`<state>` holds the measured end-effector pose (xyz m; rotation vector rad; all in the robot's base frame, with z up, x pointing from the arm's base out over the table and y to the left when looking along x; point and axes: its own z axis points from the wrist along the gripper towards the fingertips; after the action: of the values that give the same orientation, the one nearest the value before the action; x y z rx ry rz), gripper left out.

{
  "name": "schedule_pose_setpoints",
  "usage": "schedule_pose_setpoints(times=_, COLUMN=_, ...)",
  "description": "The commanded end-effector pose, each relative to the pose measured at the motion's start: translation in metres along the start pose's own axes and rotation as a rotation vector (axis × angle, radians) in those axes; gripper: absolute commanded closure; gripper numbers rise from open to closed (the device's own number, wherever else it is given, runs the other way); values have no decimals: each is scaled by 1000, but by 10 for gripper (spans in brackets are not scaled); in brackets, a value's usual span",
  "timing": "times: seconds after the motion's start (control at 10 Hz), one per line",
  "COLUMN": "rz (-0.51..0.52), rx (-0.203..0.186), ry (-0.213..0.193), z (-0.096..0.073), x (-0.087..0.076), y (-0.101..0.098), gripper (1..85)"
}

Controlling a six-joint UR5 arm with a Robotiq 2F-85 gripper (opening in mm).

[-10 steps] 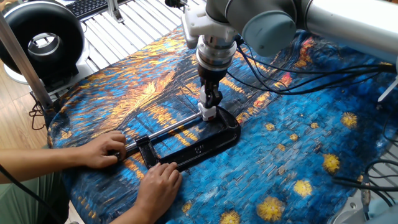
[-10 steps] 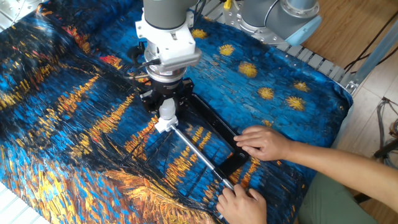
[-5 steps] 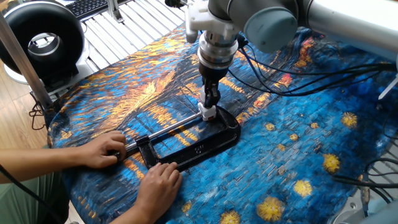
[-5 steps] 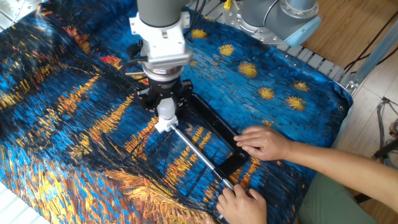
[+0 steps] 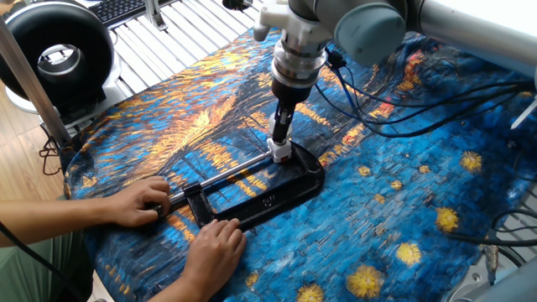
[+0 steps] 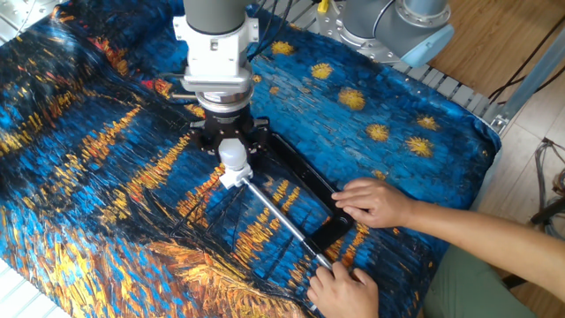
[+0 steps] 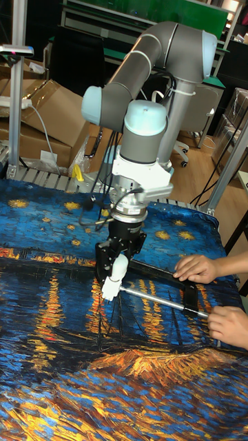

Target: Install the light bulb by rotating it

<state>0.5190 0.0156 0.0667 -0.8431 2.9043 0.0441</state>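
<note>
End effector (image 6: pixel 231 148) points straight down over the small white frosted light bulb (image 6: pixel 231 155), black fingers (image 7: pixel 102 260) either side of the dome. Fingers look closed in around it, but can't tell from these views whether they actually grip it.

Bulb stands upright in the white socket block (image 6: pixel 232 177), which sits at the far end of the black metal C-shaped clamp frame (image 5: pixel 289 183). Same bulb in the tall view (image 7: pixel 118 267), socket (image 7: pixel 109 289) just below it.

Clamp lies flat on the surface covered by a blue-and-orange painted-pattern cloth (image 5: pixel 403 193). Silver steel screw rod (image 6: pixel 282 220) runs from the socket block toward the person.

Person's two hands on the clamp: one hand (image 6: pixel 374 202) pressing on the black frame, the other hand (image 6: pixel 344 287) at the rod's handle end.
</note>
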Motion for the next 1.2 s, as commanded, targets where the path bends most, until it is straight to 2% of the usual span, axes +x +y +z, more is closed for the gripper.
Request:
schedule_pose_setpoints(times=0.0, rz=208, rx=-10, ry=7, z=-1, x=4, y=1, gripper=537)
schedule_pose_setpoints(times=0.3, rz=282, rx=-38, ry=23, z=-3, x=7, y=9, gripper=540)
schedule_pose_setpoints(times=0.6, rz=286, rx=-103, ry=57, z=-5, x=10, y=26, gripper=347)
schedule_pose_setpoints(times=0.7, rz=276, rx=-122, ry=86, z=-7, x=15, y=30, gripper=273)
schedule_pose_setpoints(times=1.1, rz=217, rx=-131, ry=124, z=-9, x=21, y=35, gripper=163)
